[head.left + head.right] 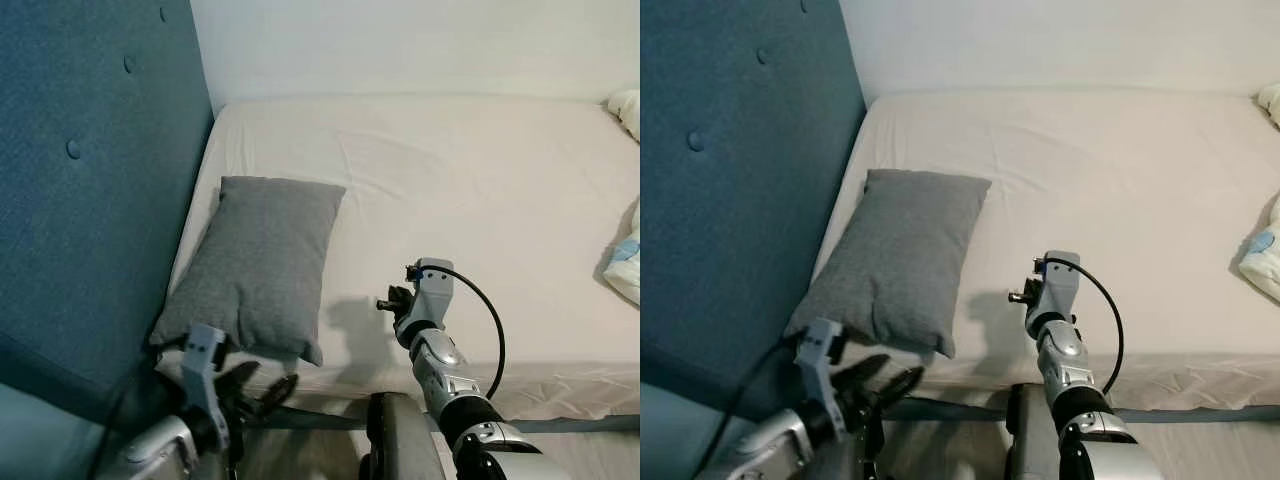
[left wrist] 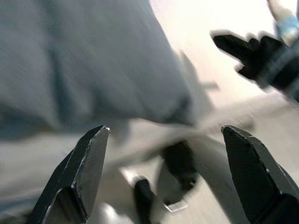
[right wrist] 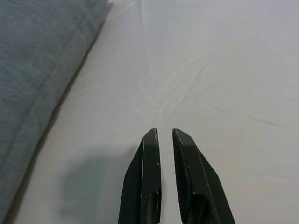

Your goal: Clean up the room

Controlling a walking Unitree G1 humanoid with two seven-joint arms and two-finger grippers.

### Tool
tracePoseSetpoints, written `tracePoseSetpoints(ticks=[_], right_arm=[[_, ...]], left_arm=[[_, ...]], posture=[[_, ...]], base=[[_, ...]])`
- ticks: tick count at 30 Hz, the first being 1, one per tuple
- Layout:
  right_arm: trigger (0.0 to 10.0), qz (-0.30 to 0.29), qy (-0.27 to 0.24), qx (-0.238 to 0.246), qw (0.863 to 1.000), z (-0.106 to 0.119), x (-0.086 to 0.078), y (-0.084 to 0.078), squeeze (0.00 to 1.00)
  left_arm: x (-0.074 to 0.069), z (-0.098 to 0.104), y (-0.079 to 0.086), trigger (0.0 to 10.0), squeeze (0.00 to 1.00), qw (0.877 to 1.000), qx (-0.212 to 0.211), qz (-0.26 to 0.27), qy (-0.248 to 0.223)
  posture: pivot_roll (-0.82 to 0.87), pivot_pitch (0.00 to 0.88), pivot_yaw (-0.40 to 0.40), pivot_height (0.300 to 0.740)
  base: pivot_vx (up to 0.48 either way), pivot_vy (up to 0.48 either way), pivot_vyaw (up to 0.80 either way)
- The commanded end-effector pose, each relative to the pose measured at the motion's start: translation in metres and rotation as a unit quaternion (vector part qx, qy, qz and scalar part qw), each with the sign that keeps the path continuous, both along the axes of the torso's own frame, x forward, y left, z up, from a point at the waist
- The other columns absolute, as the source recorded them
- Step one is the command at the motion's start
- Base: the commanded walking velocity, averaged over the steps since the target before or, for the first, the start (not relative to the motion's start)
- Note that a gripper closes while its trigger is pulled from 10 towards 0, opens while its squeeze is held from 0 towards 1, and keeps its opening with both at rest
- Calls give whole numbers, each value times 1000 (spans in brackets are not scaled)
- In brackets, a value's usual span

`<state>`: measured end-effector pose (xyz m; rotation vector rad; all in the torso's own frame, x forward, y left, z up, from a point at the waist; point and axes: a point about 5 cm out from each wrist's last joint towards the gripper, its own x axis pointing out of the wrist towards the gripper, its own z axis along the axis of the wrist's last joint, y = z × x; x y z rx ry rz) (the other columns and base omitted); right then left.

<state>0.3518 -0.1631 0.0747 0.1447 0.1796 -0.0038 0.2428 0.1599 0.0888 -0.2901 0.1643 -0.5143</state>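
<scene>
Pillow (image 1: 262, 262) grey woven, rect | left gripper (image 2: 163, 172) fingers wide, empty | right gripper (image 3: 163, 135) fingers closed, empty

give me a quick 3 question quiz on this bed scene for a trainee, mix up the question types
1. True or false: the grey pillow lies on the bed beside the blue headboard.
2. Multiple choice: how are the fingers of the right gripper set? A) spread wide apart B) nearly together, holding nothing C) clamped on the pillow
3. Fill in: the left gripper is ____, pointing at the pillow's near end.

Key
1. True
2. B
3. open
</scene>
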Motion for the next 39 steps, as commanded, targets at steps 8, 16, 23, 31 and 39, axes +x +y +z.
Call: tracePoseSetpoints(ticks=[8, 16, 23, 31, 39], right_arm=[[10000, -30, -17, 76, 997, 6, 2, -10, 1000], [10000, -23, -24, 142, 989, 22, 16, -6, 1000], [10000, 2, -19, 192, 981, 35, 27, 4, 1000], [10000, -1, 8, 183, 983, 31, 27, 7, 1000], [10000, 14, 55, 227, 972, 20, 24, 27, 0]], left_arm=[[38, -7, 27, 10000, 1000, 972, -16, 233, 29], [61, -1, 20, 10000, 1000, 959, -31, 281, 22], [85, -1, 14, 10000, 1000, 965, -88, 242, 46], [95, -1, 21, 10000, 0, 966, -45, 252, 45], [97, -7, -1, 10000, 0, 974, -105, 183, 79]], posture=[[51, 240, -44, 585], [72, 295, -47, 585], [78, 357, -45, 585], [87, 366, -47, 585], [103, 365, -39, 585]], base=[[0, 0, 0], [0, 0, 0], [0, 0, 0], [0, 0, 0], [0, 0, 0]])
